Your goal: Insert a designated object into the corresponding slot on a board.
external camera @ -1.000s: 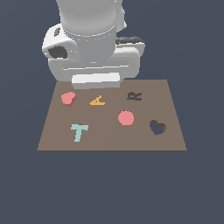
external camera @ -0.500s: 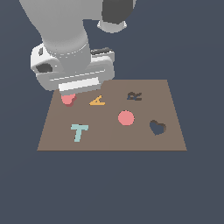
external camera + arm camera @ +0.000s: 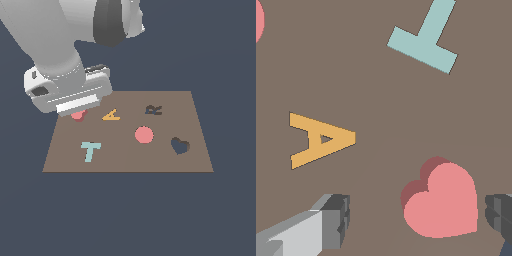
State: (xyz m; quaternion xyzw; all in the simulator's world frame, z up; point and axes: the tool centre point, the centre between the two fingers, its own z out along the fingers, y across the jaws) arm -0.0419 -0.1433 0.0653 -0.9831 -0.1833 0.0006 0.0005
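Observation:
The salmon-pink heart block [image 3: 442, 201] lies on the brown board [image 3: 127, 160]; in the exterior view only a bit of the heart [image 3: 78, 115] shows under the arm's hand at the board's far left. My gripper [image 3: 418, 220] is open, with one finger [image 3: 331, 220] on one side of the heart and the other finger [image 3: 501, 212] close on its other side, not touching it. In the exterior view the fingers are hidden behind the hand. The dark heart-shaped slot [image 3: 179, 145] is at the exterior view's right side of the board, empty.
On the board are an orange A [image 3: 111, 115], also in the wrist view [image 3: 318, 140], a teal T [image 3: 90, 150], also in the wrist view [image 3: 426, 40], a pink disc [image 3: 144, 134] and a dark R-shaped cutout [image 3: 153, 109].
The arm has swung toward the exterior view's left and come down over the pink heart, which is now mostly hidden beneath the hand.

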